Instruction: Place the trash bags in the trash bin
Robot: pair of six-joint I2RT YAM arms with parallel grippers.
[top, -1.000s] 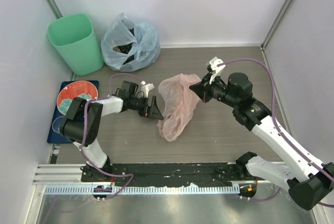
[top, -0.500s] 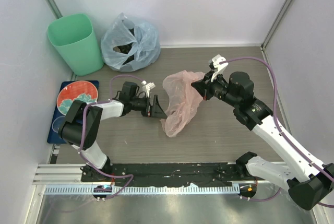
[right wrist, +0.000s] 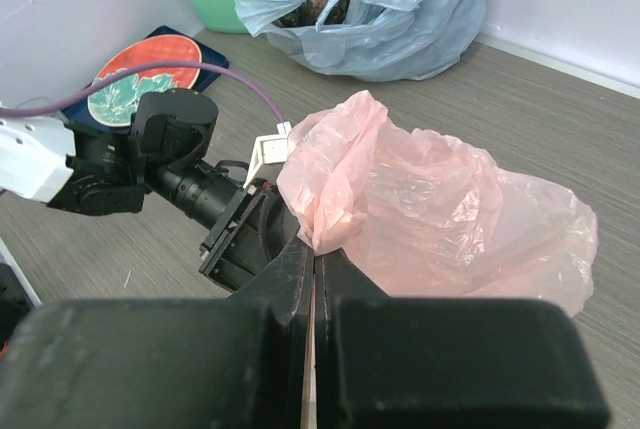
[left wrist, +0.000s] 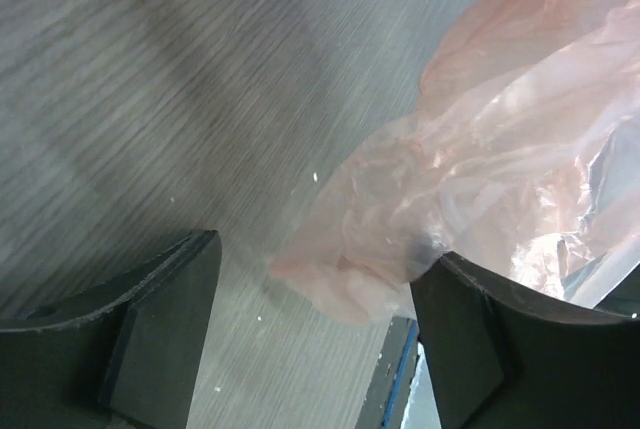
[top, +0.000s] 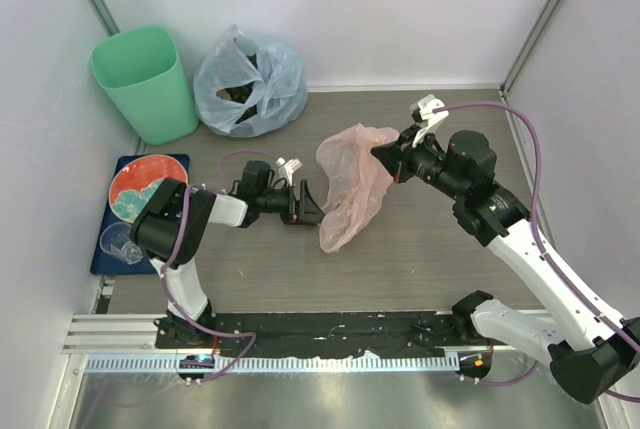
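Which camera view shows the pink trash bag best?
Top external: the whole pink trash bag shows, pinched by the right gripper. Right wrist shows its upper part at the grip; left wrist much of its lower part, the tip between the open jaws of the left gripper.

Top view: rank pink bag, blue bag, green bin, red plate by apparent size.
1-2. blue bag and green bin: look alike.
3. pink bag: held up nearer the camera, so unsure.
4. red plate.
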